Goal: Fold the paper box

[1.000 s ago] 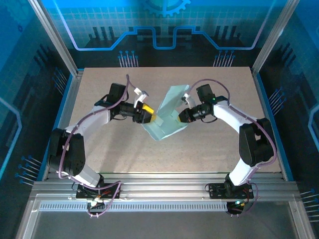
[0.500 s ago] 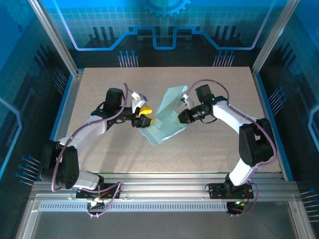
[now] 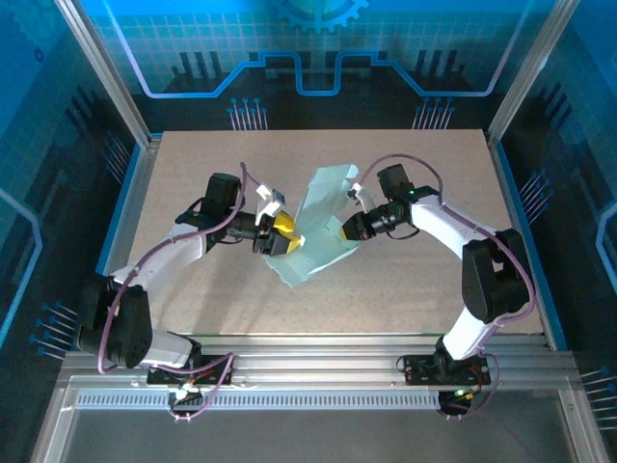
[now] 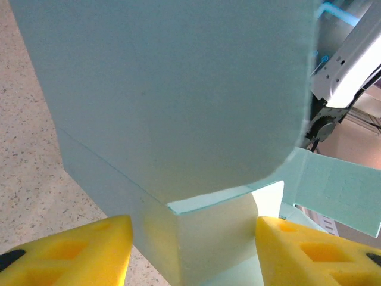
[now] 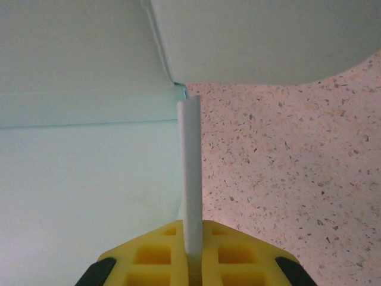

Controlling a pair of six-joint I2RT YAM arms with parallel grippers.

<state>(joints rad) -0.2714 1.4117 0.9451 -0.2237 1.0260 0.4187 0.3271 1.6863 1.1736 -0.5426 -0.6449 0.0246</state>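
The pale mint paper box point(image 3: 321, 224) stands half-folded in the middle of the table, one rounded flap raised. My left gripper point(image 3: 286, 236) is at its left side and open. In the left wrist view its yellow fingers point(image 4: 74, 253) straddle a folded corner of the box point(image 4: 202, 238), under a large rounded flap point(image 4: 166, 89). My right gripper point(image 3: 345, 230) is at the box's right side. It is shut on a thin upright flap edge point(image 5: 190, 167) that runs between its yellow pads point(image 5: 155, 256), with the box's flat panel point(image 5: 77, 173) to the left.
The speckled beige table point(image 3: 405, 289) lies open around the box, bounded by a metal frame point(image 3: 318, 352) and blue walls. The right arm's white link point(image 4: 351, 59) shows beyond the box in the left wrist view.
The left arm swung its elbow outward and its gripper slid slightly nearer, against the box's left corner. The box shifted a little left. The right gripper held its grip.
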